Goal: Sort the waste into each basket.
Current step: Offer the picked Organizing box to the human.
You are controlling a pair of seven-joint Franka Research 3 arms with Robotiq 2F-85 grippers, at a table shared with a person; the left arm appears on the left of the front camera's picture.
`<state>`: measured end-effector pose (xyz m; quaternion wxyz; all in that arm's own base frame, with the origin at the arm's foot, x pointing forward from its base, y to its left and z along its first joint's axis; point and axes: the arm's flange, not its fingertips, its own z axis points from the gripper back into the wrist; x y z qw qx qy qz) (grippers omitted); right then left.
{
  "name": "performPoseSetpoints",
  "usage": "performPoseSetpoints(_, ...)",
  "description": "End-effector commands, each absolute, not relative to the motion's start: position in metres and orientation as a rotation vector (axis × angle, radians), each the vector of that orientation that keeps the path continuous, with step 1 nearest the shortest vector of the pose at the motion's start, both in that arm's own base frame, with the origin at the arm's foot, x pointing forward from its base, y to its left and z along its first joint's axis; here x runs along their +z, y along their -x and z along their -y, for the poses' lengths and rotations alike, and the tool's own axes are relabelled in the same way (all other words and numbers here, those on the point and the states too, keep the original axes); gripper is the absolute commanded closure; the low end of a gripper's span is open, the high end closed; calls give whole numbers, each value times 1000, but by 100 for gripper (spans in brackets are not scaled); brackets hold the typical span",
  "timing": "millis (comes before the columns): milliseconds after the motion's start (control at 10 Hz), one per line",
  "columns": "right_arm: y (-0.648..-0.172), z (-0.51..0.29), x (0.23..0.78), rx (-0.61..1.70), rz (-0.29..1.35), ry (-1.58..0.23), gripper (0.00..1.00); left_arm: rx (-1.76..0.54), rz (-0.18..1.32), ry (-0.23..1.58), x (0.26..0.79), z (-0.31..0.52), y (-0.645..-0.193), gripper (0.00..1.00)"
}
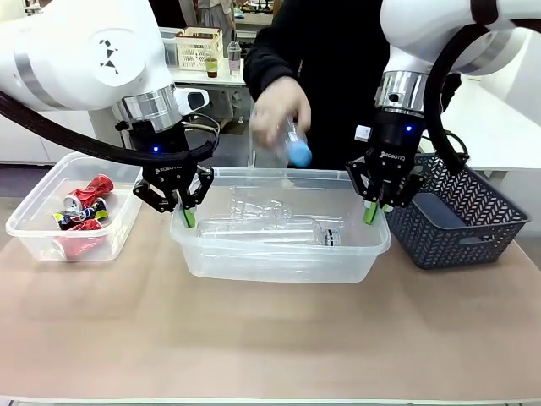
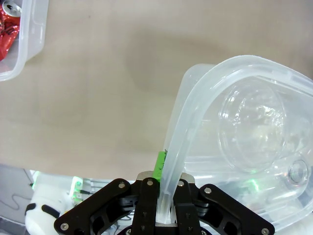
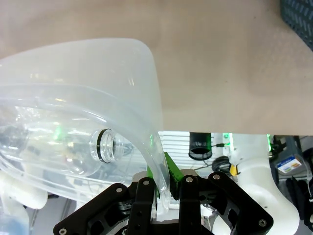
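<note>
Now both grippers — L (image 1: 186,216), R (image 1: 373,211) — clenched on middle tub (image 1: 279,262) rims, bare table (image 1: 270,338) in front.

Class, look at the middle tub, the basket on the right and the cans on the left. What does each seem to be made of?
Middle tub: clear, glossy plastic; the bottles inside show through.
Lattice basket: dark blue-grey, matte, probably moulded plastic; open weave.
Cans: thin printed metal, likely aluminium; crumpled, shiny.

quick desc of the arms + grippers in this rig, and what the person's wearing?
Both arms are glossy white with silver wrist rings and black cables looping off them. The left gripper and right gripper are black two-finger Robotiq units with white lettering, blue status lights above and green pads. The left arm has black triangle markings. The person wears a black long-sleeved top.
</note>
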<state>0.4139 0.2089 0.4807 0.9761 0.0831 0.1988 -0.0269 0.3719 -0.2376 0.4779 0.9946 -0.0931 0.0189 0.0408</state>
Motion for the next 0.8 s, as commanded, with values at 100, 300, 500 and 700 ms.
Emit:
performPoseSetpoints(100,-412,-208,487,-37,-406,-177,100,115,-29,196,479,235,-373,100)
performPoseSetpoints(300,-412,-208,487,-37,-406,-177,100,115,-29,196,479,235,-373,100)
performPoseSetpoints(500,-412,-208,487,-37,-406,-177,100,115,-29,196,479,235,-373,100)
performPoseSetpoints(700,-412,-208,487,-37,-406,-177,100,115,-29,196,479,235,-373,100)
